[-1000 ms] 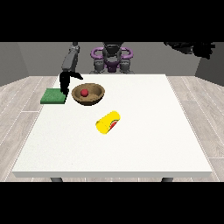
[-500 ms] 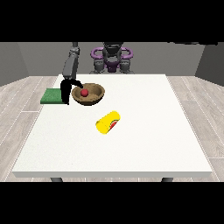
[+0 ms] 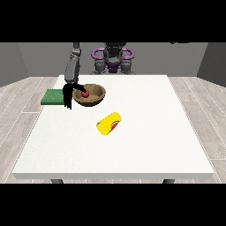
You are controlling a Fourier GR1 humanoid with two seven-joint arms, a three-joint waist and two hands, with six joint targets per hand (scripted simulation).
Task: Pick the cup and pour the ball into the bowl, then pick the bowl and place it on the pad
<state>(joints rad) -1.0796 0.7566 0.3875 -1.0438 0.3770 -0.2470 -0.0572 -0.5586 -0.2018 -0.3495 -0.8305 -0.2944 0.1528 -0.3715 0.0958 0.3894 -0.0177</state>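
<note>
Matt wood-brown bowl (image 3: pixel 90 94) (white smooth table (image 3: pixel 145 132))

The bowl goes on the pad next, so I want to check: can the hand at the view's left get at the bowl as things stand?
Probably yes. That hand hangs right at the bowl's near-left rim, between it and the green pad, with nothing in between. The yellow cup lies on its side well clear, nearer the camera.
</note>
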